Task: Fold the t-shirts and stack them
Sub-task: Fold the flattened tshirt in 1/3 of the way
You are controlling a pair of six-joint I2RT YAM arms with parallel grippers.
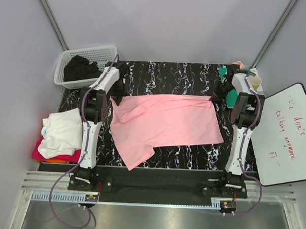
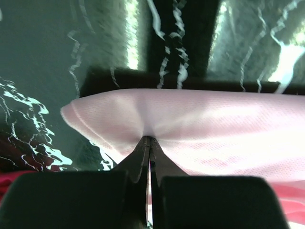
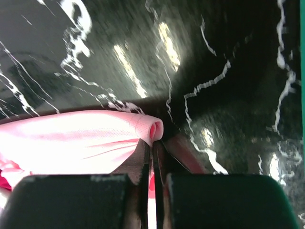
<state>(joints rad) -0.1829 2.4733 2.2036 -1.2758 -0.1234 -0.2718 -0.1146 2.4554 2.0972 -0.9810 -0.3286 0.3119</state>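
A pink t-shirt (image 1: pixel 162 125) lies spread across the black marble table (image 1: pixel 165 74), its far edge stretched between the two grippers. My left gripper (image 1: pixel 117 96) is shut on the shirt's far left corner; the left wrist view shows its tips (image 2: pixel 150 139) pinching pink cloth (image 2: pixel 200 119). My right gripper (image 1: pixel 214 97) is shut on the far right corner; the right wrist view shows its tips (image 3: pixel 153 142) pinching a rolled hem (image 3: pixel 95 138). A stack of folded shirts, white (image 1: pixel 63 131) on top of red and orange, sits at the left.
A white basket (image 1: pixel 86 65) with dark clothes stands at the back left. A cup (image 1: pixel 254 81) and small green and pink items (image 1: pixel 224 72) sit at the back right. A whiteboard (image 1: pixel 287 133) leans at the right.
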